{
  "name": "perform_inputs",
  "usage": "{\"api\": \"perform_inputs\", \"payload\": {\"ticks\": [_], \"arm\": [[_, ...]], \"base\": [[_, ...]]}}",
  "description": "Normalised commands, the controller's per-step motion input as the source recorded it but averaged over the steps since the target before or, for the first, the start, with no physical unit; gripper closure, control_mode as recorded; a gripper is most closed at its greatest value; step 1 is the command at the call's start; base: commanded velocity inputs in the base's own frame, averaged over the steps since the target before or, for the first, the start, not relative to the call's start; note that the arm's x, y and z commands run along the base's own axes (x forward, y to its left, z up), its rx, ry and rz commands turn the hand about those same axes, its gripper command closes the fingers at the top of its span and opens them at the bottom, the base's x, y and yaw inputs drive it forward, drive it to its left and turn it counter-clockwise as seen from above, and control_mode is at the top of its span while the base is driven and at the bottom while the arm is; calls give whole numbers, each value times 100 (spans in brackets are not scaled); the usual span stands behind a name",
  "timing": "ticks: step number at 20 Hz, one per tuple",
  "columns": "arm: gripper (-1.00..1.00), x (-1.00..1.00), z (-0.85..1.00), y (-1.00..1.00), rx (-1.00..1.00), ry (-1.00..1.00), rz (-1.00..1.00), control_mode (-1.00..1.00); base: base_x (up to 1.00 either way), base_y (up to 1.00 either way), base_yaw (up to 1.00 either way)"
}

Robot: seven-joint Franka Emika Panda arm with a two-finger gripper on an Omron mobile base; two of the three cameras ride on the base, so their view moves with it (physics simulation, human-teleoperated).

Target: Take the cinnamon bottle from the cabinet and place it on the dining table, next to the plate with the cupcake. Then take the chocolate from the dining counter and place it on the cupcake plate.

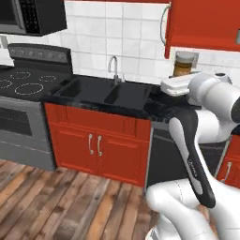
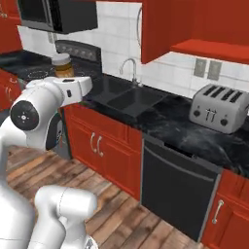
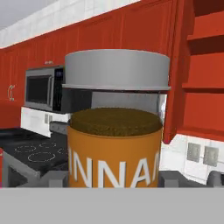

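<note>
Amber-brown cinnamon bottle (image 3: 114,144), beige-grey cap (image 3: 117,70), orange label band with white lettering: stood upright directly in front of the hand camera, close against it. In the left base view the same bottle (image 1: 183,64) rose just above the white hand, below the open red cabinet (image 1: 202,21); in the right base view it (image 2: 62,65) sat atop the hand, in front of the stove.

Gripper (image 3: 114,183): finger tips visible on both sides of the bottle, low in the hand view; the bottle sat between them and was carried clear of any surface, so the fingers were clamped on the cinnamon bottle.

Cabinet, relative to the bottle: door swung open to the right in the hand view, bare shelves behind it; curved silver handle (image 1: 163,29) up and to the left of the bottle in the left base view.

Sink (image 1: 105,91), black, with a silver faucet (image 1: 114,68): below and left of the bottle in the left base view.

Stove (image 1: 23,82), black top: further left, under a dark microwave (image 1: 30,16).

Toaster (image 2: 219,108), silver: on the black marble worktop (image 2: 185,131), well apart from the bottle, past the sink.

Dishwasher (image 2: 175,187), dark front: beneath the worktop near the toaster.
</note>
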Motion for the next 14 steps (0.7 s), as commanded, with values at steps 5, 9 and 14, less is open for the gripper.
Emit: {"api": "perform_inputs", "payload": {"ticks": [5, 9, 14], "arm": [[100, 0, 0, 0, 0, 0, 0, 100], [100, 0, 0, 0, 0, 0, 0, 100], [100, 0, 0, 0, 0, 0, 0, 100]], "base": [[-73, 0, 92], [-65, 0, 94], [-62, 0, 94]]}}
